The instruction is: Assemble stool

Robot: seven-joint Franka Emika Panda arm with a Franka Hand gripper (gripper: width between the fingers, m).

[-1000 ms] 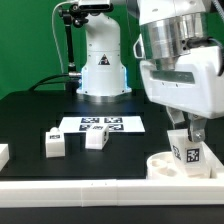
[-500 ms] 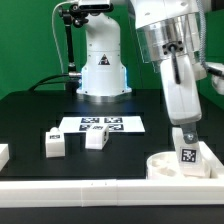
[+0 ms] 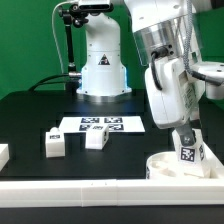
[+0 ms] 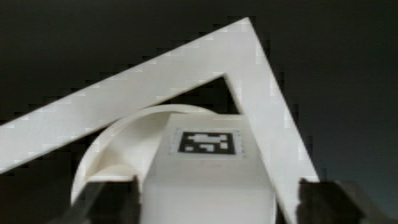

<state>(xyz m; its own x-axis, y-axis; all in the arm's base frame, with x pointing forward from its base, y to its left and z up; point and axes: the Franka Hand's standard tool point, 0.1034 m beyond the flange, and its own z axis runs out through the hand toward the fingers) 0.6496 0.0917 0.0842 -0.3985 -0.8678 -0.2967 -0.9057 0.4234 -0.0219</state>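
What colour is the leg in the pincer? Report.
White leg, black-and-white square tag; clearest in wrist view.

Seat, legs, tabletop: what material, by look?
Seat: looks like white plastic, matte, thick and uniform, no grain. Loose legs and the leg in the jaws: same look, with paper-like black-and-white tags stuck on. Table: black, matte, no glare; coated board or mat, cannot tell.

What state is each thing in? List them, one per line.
claw: opening, letting go of the leg
leg in the claw: being released, lower end at the seat
seat: flat on the table
first loose leg: lying free on table
second loose leg: lying free on table
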